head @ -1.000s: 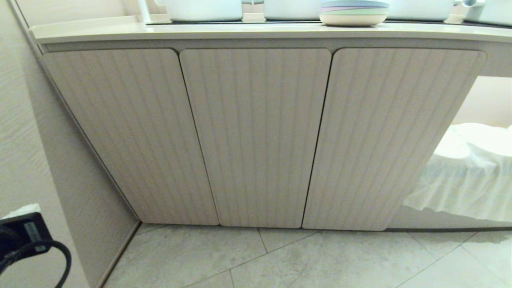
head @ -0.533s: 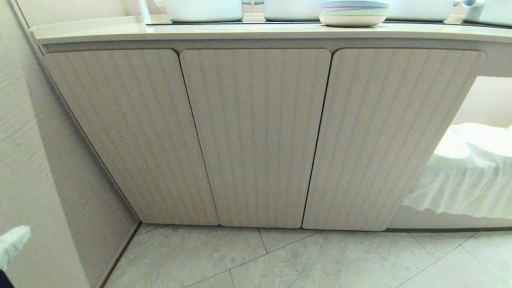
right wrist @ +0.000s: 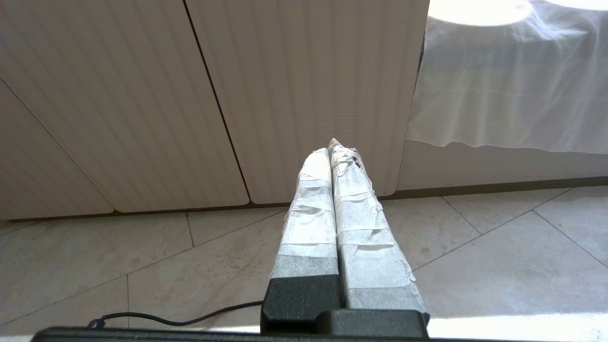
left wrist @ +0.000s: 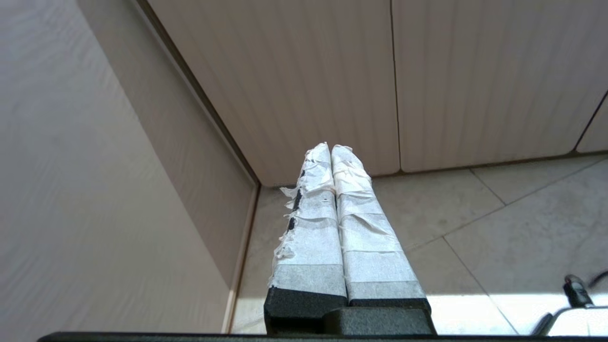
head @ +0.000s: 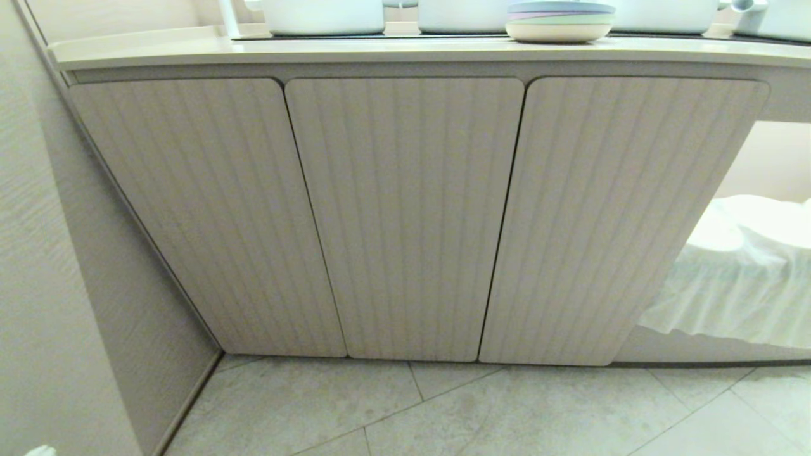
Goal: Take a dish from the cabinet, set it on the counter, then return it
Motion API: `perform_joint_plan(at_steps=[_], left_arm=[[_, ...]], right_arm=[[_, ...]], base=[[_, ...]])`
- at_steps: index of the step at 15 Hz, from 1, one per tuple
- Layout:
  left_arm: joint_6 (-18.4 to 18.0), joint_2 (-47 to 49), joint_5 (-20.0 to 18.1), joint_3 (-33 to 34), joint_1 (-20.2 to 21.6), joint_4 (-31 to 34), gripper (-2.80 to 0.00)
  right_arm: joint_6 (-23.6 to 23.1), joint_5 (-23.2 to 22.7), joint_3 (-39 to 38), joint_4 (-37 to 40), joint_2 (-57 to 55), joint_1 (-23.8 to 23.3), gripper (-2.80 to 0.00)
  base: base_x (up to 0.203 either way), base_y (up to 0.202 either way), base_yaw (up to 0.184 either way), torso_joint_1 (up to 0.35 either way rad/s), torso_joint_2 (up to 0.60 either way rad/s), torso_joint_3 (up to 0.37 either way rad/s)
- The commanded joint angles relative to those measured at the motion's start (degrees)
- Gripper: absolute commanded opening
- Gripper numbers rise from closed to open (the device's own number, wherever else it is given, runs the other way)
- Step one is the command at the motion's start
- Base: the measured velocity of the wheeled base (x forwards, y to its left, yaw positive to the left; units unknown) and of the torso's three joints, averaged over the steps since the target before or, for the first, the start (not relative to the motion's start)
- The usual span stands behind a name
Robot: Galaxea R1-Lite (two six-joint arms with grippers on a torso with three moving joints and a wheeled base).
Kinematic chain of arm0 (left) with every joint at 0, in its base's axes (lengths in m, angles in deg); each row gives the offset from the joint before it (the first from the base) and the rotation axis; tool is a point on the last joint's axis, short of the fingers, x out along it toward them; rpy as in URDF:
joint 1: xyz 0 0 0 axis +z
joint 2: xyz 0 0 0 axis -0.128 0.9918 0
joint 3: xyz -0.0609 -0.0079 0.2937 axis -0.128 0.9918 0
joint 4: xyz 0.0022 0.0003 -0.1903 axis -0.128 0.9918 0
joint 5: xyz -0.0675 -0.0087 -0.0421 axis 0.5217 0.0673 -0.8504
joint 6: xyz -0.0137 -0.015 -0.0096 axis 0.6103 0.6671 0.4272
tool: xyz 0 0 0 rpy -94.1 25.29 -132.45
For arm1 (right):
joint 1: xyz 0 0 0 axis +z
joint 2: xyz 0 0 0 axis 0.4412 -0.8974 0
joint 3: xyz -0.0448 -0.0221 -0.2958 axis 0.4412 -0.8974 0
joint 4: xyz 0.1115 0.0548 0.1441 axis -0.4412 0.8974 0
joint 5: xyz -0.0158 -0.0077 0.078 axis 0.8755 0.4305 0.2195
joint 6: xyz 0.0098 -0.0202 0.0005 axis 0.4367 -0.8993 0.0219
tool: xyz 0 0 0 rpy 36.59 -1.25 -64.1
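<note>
We face the cabinet, and all three of its ribbed doors are closed, so we cannot see what it holds; the only pinkish dish in sight is in the stack above it. Above it runs the counter. On the counter sits a stack of plates with a blue one on top, and behind it stand white pots whose insides we cannot see from down here. Our left gripper hangs low over the floor tiles near the corner where the cabinet meets the side wall, its taped fingers pressed together on nothing. Our right gripper hangs low in front of the right-hand doors, also closed and empty, with a white cloth draped beside the cabinet.
</note>
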Motion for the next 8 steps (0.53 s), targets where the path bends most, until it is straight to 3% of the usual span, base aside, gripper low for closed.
perform_joint_plan(at_steps=[1, 4, 8], left_arm=[[0.1, -4.6, -0.1, 0.5, -1.3, 0.7, -2.8], [1.0, -11.6, -0.1, 0.5, -1.8, 6.6, -2.8], [2.1, -15.4, -2.7, 0.5, -1.8, 8.8, -2.8]], right_arm=[[0.0, 0.0, 0.0, 0.0, 0.0, 0.0, -2.8], [0.0, 0.0, 0.0, 0.0, 0.0, 0.0, -2.8], [0.0, 0.0, 0.0, -0.1, 0.0, 0.0, -2.8]], base=[[0.0, 0.0, 0.0, 0.0, 0.0, 0.0], [0.0, 0.0, 0.0, 0.0, 0.0, 0.0], [0.0, 0.0, 0.0, 0.0, 0.0, 0.0]])
